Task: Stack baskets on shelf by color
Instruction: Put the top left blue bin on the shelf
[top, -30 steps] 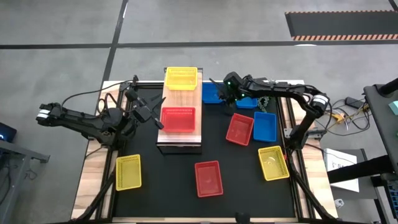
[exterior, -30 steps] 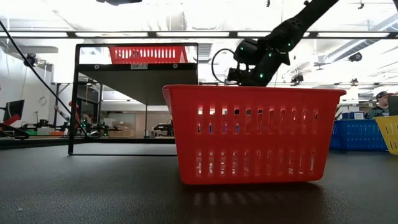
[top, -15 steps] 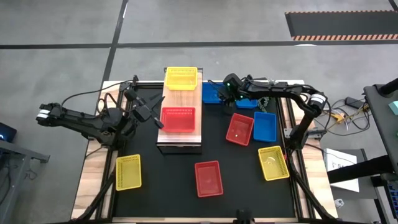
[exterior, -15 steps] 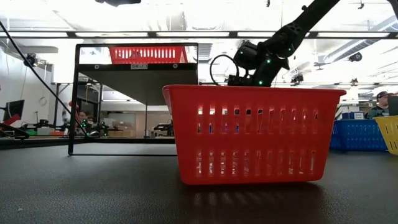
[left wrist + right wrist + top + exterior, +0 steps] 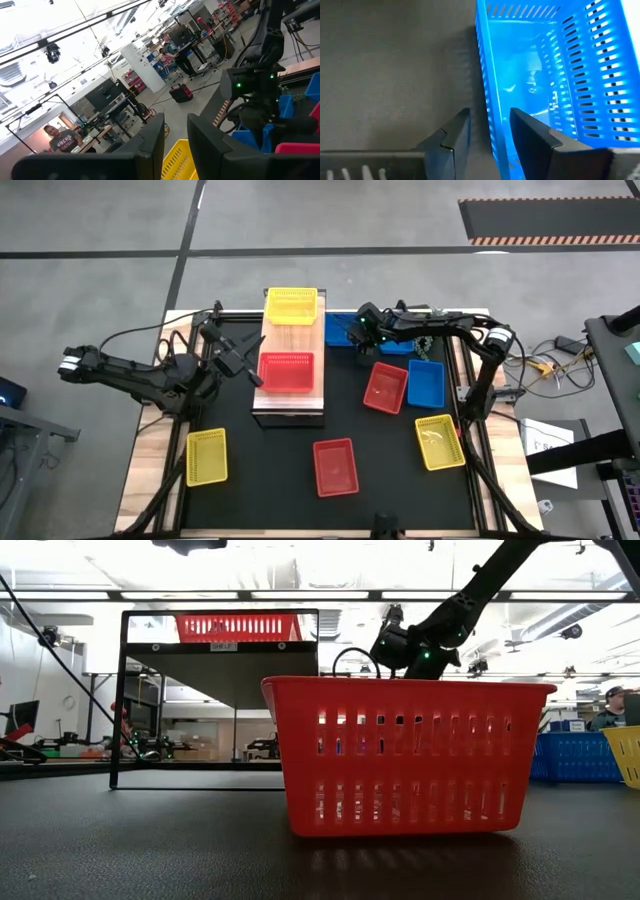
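Note:
The shelf [image 5: 290,402] carries a yellow basket [image 5: 291,305] at its far end and a red basket [image 5: 287,372] in its middle. Two blue baskets [image 5: 340,330] sit on the table to its right, near the far edge. My right gripper [image 5: 358,332] is over them, open, its fingers [image 5: 489,114] astride one wall of a blue basket [image 5: 540,75]. My left gripper [image 5: 248,366] hovers open [image 5: 176,125] beside the shelf's left side, touching nothing. My right gripper comes from above with one finger [image 5: 530,132] inside the blue basket and one finger [image 5: 451,135] outside it, the side wall [image 5: 485,75] between them. I cannot tell whether either finger touches the wall. The basket rests flat on the table.
Loose on the black table are a red basket [image 5: 385,388], a blue basket [image 5: 427,383], a yellow basket [image 5: 440,442], a red basket [image 5: 335,466] close to the low camera [image 5: 405,755], and a yellow basket [image 5: 206,456] near the left edge.
My right gripper has shifted a little toward the table's left and lowered over the blue baskets, turning as it went. No basket has moved.

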`<state>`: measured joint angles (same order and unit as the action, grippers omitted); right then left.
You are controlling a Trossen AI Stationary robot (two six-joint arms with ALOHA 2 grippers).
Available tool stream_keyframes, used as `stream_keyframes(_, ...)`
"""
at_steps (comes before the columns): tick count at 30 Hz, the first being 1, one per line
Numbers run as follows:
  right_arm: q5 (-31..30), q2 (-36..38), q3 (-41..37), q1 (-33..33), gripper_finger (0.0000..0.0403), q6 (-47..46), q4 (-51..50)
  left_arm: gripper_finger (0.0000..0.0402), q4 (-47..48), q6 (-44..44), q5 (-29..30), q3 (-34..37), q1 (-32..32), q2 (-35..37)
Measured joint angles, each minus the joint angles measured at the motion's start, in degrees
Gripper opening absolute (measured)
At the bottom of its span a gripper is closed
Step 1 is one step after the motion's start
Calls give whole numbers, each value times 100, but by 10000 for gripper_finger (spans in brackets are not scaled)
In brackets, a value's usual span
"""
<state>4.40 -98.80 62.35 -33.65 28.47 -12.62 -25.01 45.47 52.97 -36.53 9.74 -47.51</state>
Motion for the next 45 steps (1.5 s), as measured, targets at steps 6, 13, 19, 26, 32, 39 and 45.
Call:
stream_keyframes(6,-2,42,24,0,92,13,11,67,0,22,9,30,0,79)
stream_keyframes(13,1,44,24,0,16,155,-2,67,0,31,15,30,-1,70)
stream_keyframes(19,0,86,24,2,10,164,-30,67,0,31,17,30,0,70)
stream_keyframes(26,-7,487,24,40,9,23,-129,67,0,39,26,30,-2,70)
stream_keyframes(32,-490,1062,24,260,9,-85,-599,67,0,42,28,30,-1,70)
stream_keyframes(39,-900,1824,24,703,9,-529,-1077,67,-2,42,26,30,-2,66)
stream_keyframes(45,-986,2390,24,1179,9,-991,-1482,67,-20,44,26,28,-2,51)
